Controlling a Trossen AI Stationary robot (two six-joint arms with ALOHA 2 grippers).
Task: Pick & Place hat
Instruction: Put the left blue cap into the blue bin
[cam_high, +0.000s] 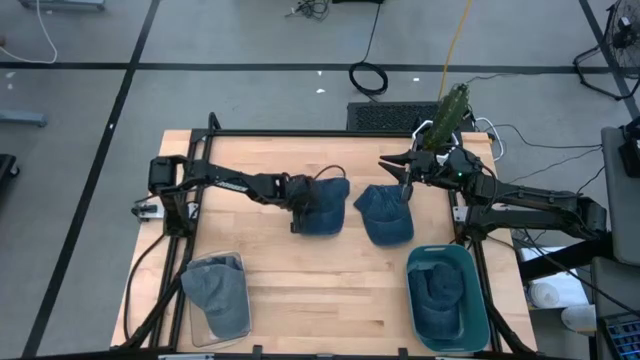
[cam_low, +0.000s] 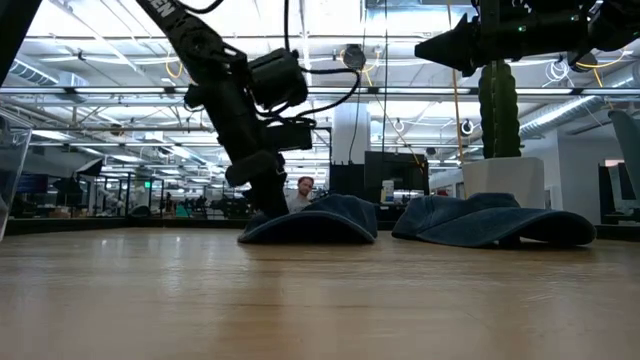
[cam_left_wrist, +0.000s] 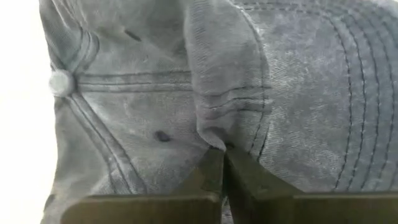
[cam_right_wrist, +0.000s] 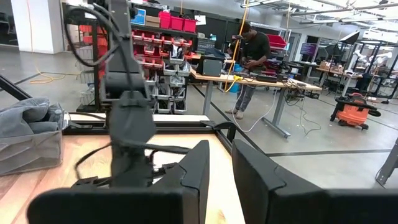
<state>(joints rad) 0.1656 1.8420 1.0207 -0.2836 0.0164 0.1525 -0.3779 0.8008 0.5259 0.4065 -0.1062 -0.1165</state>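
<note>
Two blue denim hats lie side by side at mid-table. The left hat (cam_high: 325, 205) (cam_low: 320, 220) fills the left wrist view (cam_left_wrist: 155, 81). My left gripper (cam_high: 300, 207) (cam_low: 265, 205) (cam_left_wrist: 222, 152) is down on it and shut on its cloth. The right hat (cam_high: 386, 215) (cam_low: 490, 220) rests flat on the wood, untouched. My right gripper (cam_high: 398, 170) (cam_low: 432, 48) (cam_right_wrist: 221, 158) hovers high above that hat's far edge, fingers a narrow gap apart and holding nothing. My left gripper pinches a raised fold of the left hat's crown (cam_left_wrist: 214, 134), beside the stitched brim, between its two fingers. The fingers come from above, slanting in from the table's left. The hat still lies with its rim on the table (cam_low: 300, 238).
A clear bin (cam_high: 240, 262) at the near left holds another denim hat (cam_high: 218, 295). A teal bin (cam_high: 472, 270) at the near right holds folded denim hats (cam_high: 438, 300). A potted cactus (cam_high: 450, 112) stands at the far right edge. Bare wood lies between the bins.
</note>
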